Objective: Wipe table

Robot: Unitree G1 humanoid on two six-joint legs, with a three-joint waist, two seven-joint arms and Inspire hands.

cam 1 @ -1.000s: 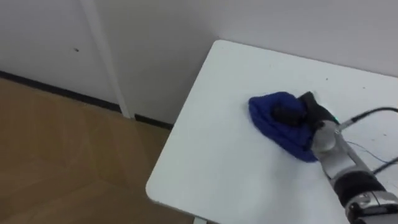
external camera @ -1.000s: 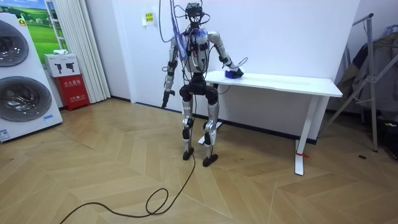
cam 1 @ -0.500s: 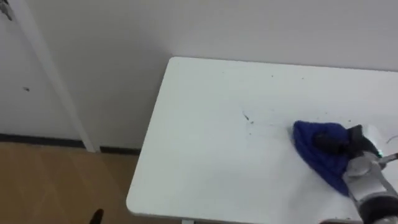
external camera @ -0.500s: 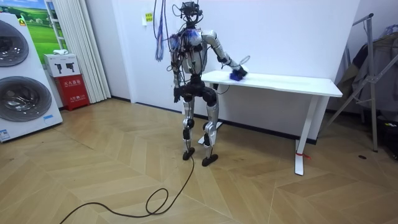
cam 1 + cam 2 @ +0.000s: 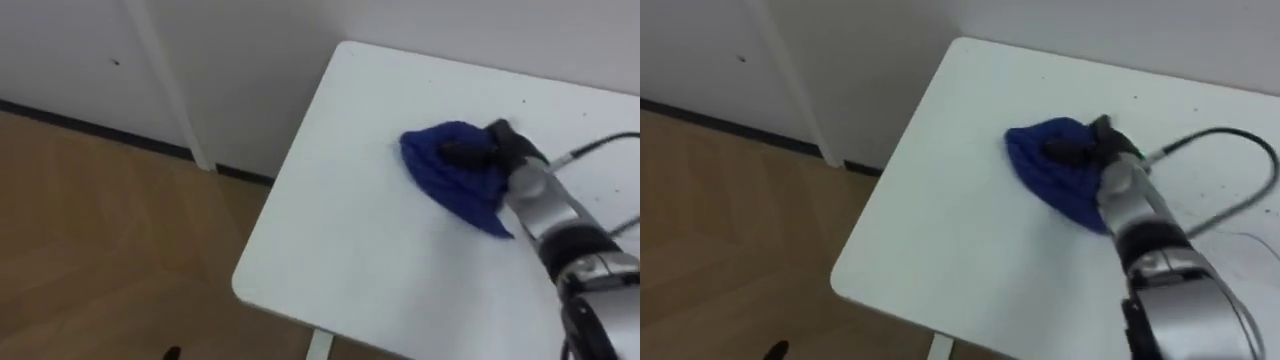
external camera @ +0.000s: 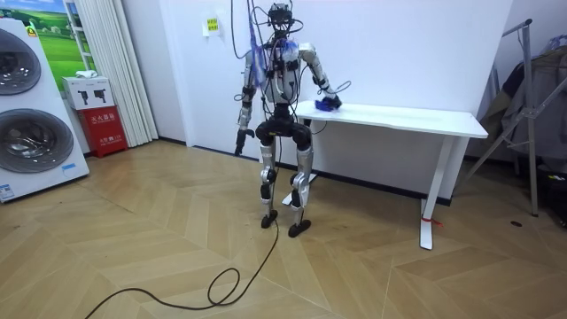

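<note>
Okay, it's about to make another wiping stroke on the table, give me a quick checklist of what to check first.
1. Right hand on the blue cloth: ok, it rests on top of it.
2. Firm hold on the cloth: cannot tell.
3. Cloth on the table: ok, it lies bunched, well inside the edges near the corner.
4. Room for a stroke: ok, bare white surface lies between the cloth and the near edge.
5. Table clean: not ok, a few dark specks show beyond the cloth.
6. Left hand out of the way: ok, it hangs at the robot's side, away from the table.
</note>
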